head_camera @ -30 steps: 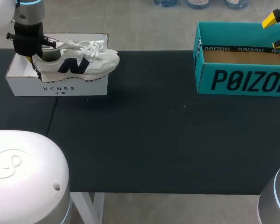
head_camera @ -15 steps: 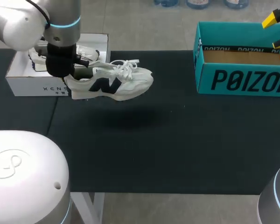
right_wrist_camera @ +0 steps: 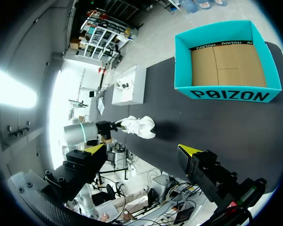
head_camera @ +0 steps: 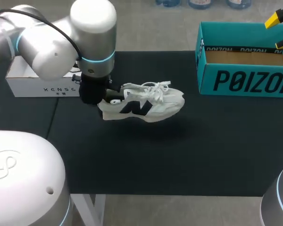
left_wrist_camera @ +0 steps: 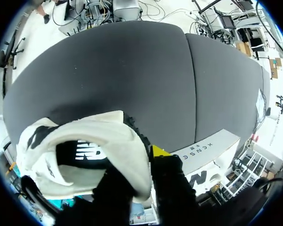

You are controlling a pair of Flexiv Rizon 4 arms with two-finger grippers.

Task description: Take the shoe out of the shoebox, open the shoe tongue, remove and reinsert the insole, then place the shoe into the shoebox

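Judging from how things lie, the first step is done and the rest is still to come: the white lace-up sneaker (head_camera: 144, 104) with a dark logo on its side is outside both boxes. It is held over the middle of the black desk (head_camera: 179, 160) with a shadow under it, which suggests it is just off the surface. The left tool (left_wrist_camera: 142, 162) pinches the heel collar. In the left wrist view one yellow-tipped finger is outside the heel and the other seems to be down inside the opening, so it holds the sneaker by the rim. The toe points toward the teal cardboard shoebox (head_camera: 245, 80), which stands open and well apart at the robot's right side, only brown card showing inside. The white cardboard shoebox (head_camera: 40, 87) sits at the far left edge, partly hidden by the left arm. The right tool (right_wrist_camera: 142, 149) hangs high above the desk with its fingers spread wide and nothing between them. The laces look tied and the tongue looks flat, though that is hard to make out. Setting the sneaker down, opening the tongue, pulling out and refitting the insole, and boxing it again all appear to remain.
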